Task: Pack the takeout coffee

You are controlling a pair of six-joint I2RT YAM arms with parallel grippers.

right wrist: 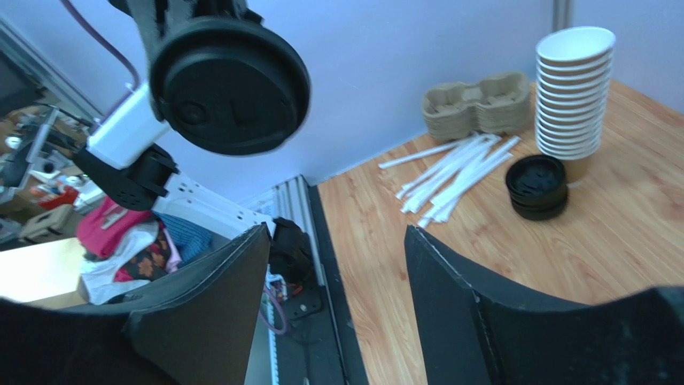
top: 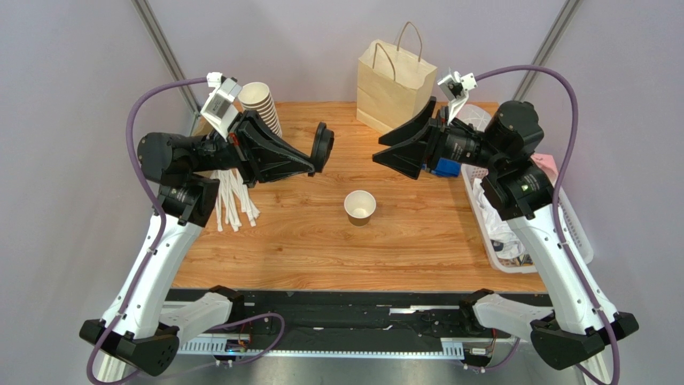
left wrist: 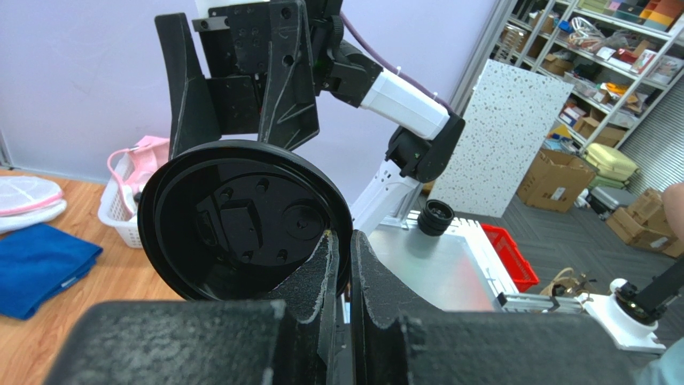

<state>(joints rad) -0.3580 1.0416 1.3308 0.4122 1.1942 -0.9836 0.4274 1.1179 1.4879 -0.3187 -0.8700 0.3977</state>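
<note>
The takeout coffee's brown kraft paper cup (top: 360,207) stands upright and lidless in the middle of the table, its white inside showing. A round black lid (top: 323,147) is held on edge in the air above and left of the cup. My left gripper (top: 313,159) is shut on its rim. In the left wrist view the lid (left wrist: 233,216) fills the middle, pinched at its lower right edge by the gripper (left wrist: 344,245). My right gripper (top: 379,151) hovers open and faces the lid across a gap. The right wrist view shows the right gripper (right wrist: 335,237) holding nothing, the lid (right wrist: 229,88) up left.
A kraft paper bag (top: 395,80) stands at the back. A stack of white-rimmed cups (top: 261,104), paper straws (top: 233,200), loose black lids (right wrist: 536,186) and a pulp cup carrier (right wrist: 478,104) lie at the left. A white basket (top: 522,233) sits at the right edge.
</note>
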